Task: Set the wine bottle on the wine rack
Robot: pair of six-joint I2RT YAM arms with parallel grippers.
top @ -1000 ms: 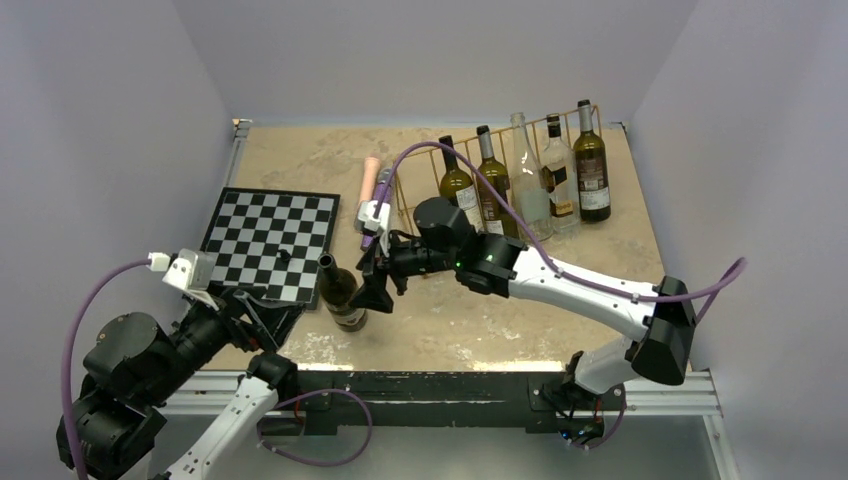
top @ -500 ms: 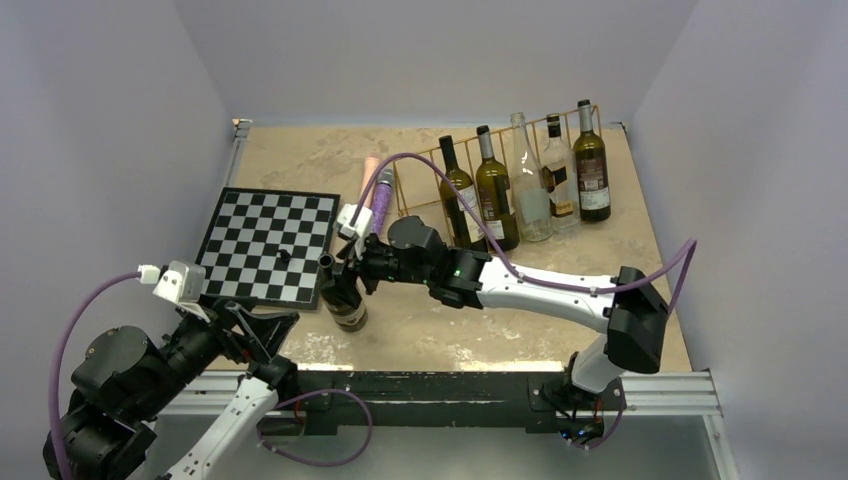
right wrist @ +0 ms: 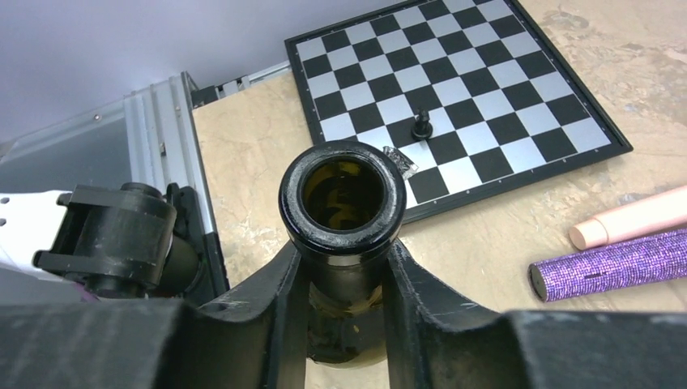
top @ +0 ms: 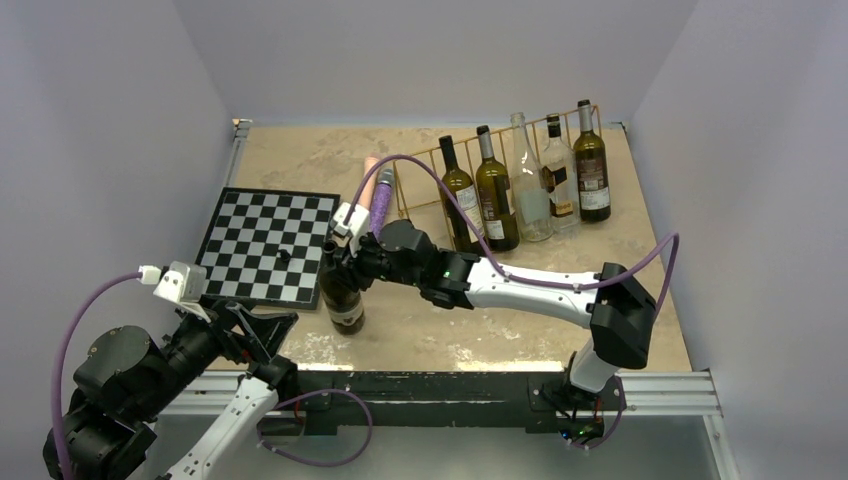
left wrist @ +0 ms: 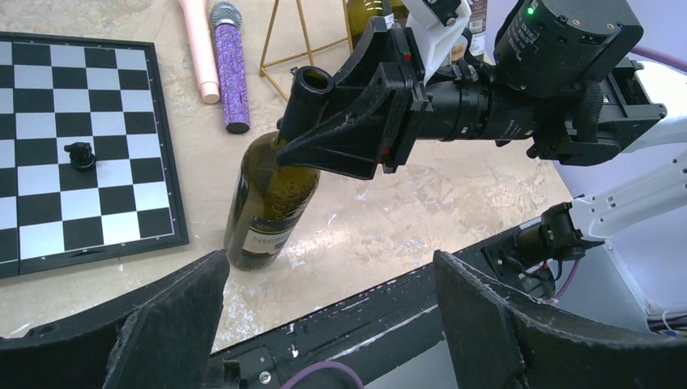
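One grasp made: my right gripper (right wrist: 342, 251) clamps the neck of the wine bottle (left wrist: 271, 203), left gripper (left wrist: 332, 324) gapes idle, so next I lift it clear toward the wine rack (top: 422, 156).

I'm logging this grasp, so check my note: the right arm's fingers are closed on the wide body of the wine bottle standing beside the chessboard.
One thing is wrong: the right arm's fingers are closed on the neck of the wine bottle, just below its lip, not on its wide body. The right wrist view shows this. The bottle does stand beside the chessboard.
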